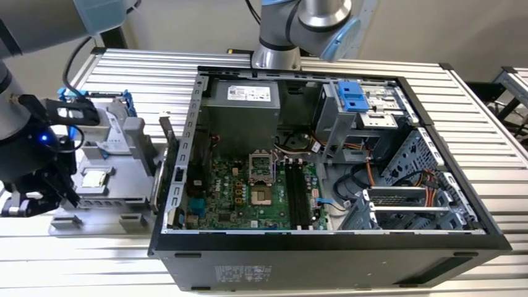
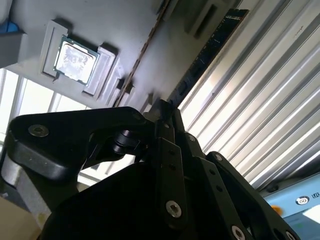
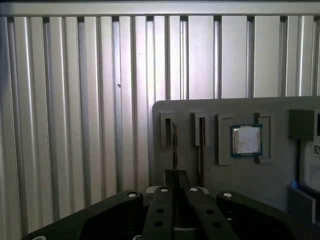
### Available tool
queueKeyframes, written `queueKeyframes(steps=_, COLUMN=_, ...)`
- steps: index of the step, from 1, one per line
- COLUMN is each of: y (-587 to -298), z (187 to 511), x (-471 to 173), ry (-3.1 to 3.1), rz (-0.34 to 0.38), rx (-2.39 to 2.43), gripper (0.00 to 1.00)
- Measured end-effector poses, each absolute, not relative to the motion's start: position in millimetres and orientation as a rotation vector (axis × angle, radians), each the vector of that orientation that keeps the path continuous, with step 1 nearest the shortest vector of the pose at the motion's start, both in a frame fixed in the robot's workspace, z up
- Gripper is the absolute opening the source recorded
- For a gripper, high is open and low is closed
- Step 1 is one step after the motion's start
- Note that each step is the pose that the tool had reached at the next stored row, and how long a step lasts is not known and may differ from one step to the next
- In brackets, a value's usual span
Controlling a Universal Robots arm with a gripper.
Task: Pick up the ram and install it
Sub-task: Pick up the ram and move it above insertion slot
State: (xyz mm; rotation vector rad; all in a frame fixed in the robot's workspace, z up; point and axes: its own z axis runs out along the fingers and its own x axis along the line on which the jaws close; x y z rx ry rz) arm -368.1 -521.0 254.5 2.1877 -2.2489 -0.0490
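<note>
Exterior view first: an open black computer case (image 1: pixel 330 260) lies on a ribbed aluminium table (image 1: pixel 83 260), its green motherboard (image 1: pixel 239 192) facing up with long black slots (image 1: pixel 301 192) beside the processor socket. At the exterior view's left sits a grey moulded holder block (image 1: pixel 123 219). It carries a small square silver processor chip (image 1: pixel 93 179) and, farther back, a silver boxy hard drive with blue bracket (image 1: pixel 103 124). The arm's black gripper (image 1: pixel 68 193) reaches down at the holder's outer edge, well apart from the case.

Second wrist view: the ram (image 2: pixel 210 55), a long thin dark circuit-board stick, runs along the holder block's (image 2: pixel 115 25) edge where it borders the table (image 2: pixel 260 110). Its near end meets the gripper (image 2: pixel 164 111), whose fingers are drawn narrow and pinch that end. A second thin stick (image 2: pixel 145 50) lies just beside it, and the processor chip (image 2: pixel 75 59) sits farther in on the holder.

First wrist view: the ram (image 3: pixel 173 150) is seen edge-on, lifted out of the holder block's (image 3: pixel 260 180) slot nearest its edge. It leads straight into the gripper (image 3: pixel 175 175), closed tight about it. The second stick (image 3: pixel 201 145) stands in the neighbouring slot, and the processor chip (image 3: pixel 246 140) rests in its square recess beyond. The table (image 3: pixel 75 100) spreads behind.
</note>
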Motion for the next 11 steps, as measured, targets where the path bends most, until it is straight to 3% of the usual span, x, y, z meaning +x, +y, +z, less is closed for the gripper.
queueKeyframes(steps=11, y=-521.0, z=274.2, x=-369.7, ry=-2.251, rz=-0.045, rx=2.190, gripper=0.00)
